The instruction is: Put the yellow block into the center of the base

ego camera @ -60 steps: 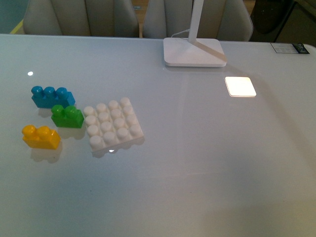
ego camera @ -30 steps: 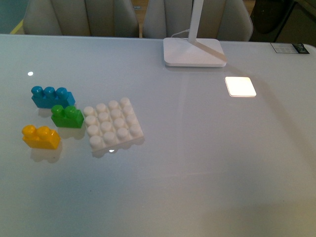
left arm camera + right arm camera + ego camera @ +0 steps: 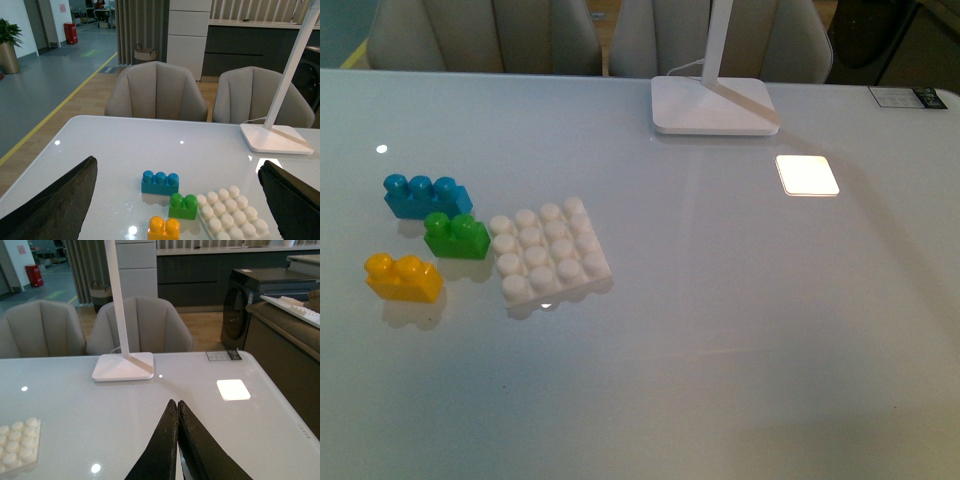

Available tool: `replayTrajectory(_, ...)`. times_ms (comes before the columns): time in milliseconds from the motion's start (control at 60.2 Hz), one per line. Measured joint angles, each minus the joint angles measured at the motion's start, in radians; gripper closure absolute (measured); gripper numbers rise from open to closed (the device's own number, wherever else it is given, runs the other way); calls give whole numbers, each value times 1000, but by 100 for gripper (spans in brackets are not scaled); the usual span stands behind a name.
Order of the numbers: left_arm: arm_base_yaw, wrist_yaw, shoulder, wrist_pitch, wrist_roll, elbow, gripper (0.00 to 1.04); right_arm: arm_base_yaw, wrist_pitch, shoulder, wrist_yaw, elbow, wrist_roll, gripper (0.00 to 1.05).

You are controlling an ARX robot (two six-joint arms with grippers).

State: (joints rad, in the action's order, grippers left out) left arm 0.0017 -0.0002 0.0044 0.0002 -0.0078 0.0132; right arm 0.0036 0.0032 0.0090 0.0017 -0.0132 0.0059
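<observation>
office-like room: padded chairs (image 3: 156,92), desk lamp (image 3: 123,366), potted plant (image 3: 9,34).

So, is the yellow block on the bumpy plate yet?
Not yet. Nothing is done: the yellow block sits on the table, apart from the base. Nothing is in hand: the left tool is open, the right tool shut, both empty. Grabbing and pressing it in are left.

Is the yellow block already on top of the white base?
No, the yellow block lies on the table beside the base, not touching it.
</observation>
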Motion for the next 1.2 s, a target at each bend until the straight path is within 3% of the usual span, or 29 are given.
replayTrajectory(116, 0, 0, 0, 0, 0, 0, 7, 0, -2, -2, 0, 0, -2, 101)
replayTrajectory(349, 0, 0, 0, 0, 0, 0, 7, 0, -2, -3, 0, 0, -2, 59)
replayTrajectory(481, 0, 0, 0, 0, 0, 0, 7, 0, -2, -3, 0, 0, -1, 23)
replayTrajectory(564, 0, 0, 3, -3, 0, 1, 7, 0, -2, -3, 0, 0, -1, 8)
replayTrajectory(614, 6, 82, 86, -176, -51, 69, 7, 0, -2, -3, 1, 0, -1, 8)
replayTrajectory(680, -33, 101, 311, -430, -128, 200, 7, 0, -2, -3, -2, 0, -1, 9)
replayTrajectory(747, -85, 76, 454, -491, -180, 246, 7, 0, -2, -4, -1, 0, -1, 9)
replayTrajectory(929, -193, 12, 740, -284, -219, 299, 7, 0, -2, -4, -1, 0, -1, 9)
replayTrajectory(1195, -245, -35, 1128, 78, -177, 336, 7, 0, -2, -4, -1, 0, -2, 9)
